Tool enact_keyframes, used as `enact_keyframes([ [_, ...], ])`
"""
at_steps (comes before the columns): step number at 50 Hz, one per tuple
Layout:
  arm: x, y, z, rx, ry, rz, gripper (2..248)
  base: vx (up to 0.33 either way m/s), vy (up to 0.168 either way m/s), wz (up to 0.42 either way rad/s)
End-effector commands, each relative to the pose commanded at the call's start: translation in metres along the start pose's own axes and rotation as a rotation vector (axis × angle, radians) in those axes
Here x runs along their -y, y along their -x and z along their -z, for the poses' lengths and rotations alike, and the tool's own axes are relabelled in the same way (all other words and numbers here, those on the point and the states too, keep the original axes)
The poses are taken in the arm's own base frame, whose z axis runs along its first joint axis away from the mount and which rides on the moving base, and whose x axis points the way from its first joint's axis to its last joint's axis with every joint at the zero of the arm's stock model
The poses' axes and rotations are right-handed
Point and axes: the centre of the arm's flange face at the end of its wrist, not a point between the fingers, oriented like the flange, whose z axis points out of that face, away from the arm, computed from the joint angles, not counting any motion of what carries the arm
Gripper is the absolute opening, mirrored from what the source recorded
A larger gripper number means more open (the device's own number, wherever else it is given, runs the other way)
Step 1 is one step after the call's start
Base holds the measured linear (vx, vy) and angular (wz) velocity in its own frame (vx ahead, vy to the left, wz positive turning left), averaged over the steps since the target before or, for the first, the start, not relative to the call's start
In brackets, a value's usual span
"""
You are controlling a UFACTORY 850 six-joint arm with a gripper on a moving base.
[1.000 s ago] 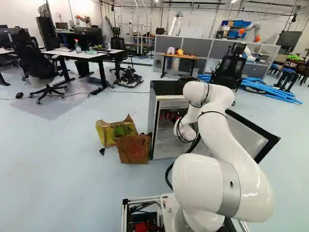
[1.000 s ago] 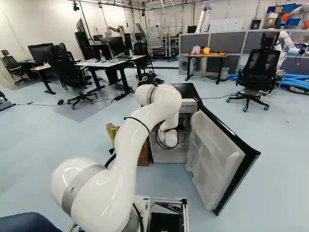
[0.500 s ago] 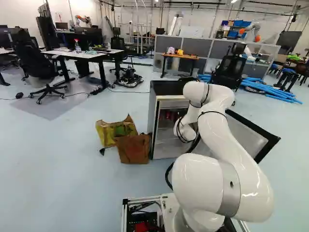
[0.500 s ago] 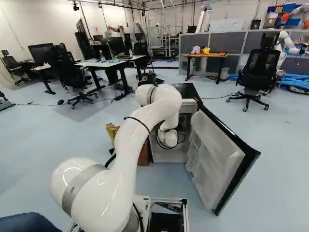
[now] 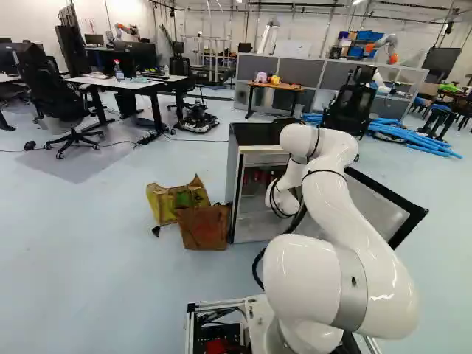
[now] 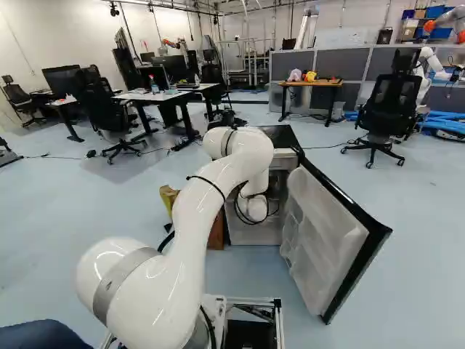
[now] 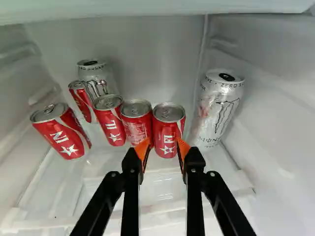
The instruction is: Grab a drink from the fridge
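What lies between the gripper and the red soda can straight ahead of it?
Nothing: the wrist view shows no object between the open gripper and the red soda can. Whether they touch, I cannot tell.

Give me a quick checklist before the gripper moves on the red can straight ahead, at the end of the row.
1. Fridge door swung open: ok.
2. Gripper open and holding nothing: ok.
3. Red can upright: ok.
4. Can framed between both fingertips: ok; in the wrist view one orange pad is on each side of it.
5. Room for a finger beside the neighbouring red can: not ok, the two stand very close.
6. Fingertips deep enough to grip: cannot tell.
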Motion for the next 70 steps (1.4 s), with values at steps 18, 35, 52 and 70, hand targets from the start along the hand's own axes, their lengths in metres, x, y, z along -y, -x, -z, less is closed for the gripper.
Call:
enact_keyframes([
  [18, 0.0000, 0.0000, 0.0000, 0.000, 0.000, 0.000, 130, 0.000, 0.000, 0.000],
  [35, 0.0000, 0.0000, 0.0000, 0.000, 0.000, 0.000, 129, 0.000, 0.000, 0.000],
  [52, 0.0000, 0.0000, 0.0000, 0.000, 0.000, 0.000, 149, 0.000, 0.000, 0.000],
  [70, 0.0001, 0.0000, -0.0009, -0.001, 0.000, 0.001, 149, 0.000, 0.000, 0.000],
])
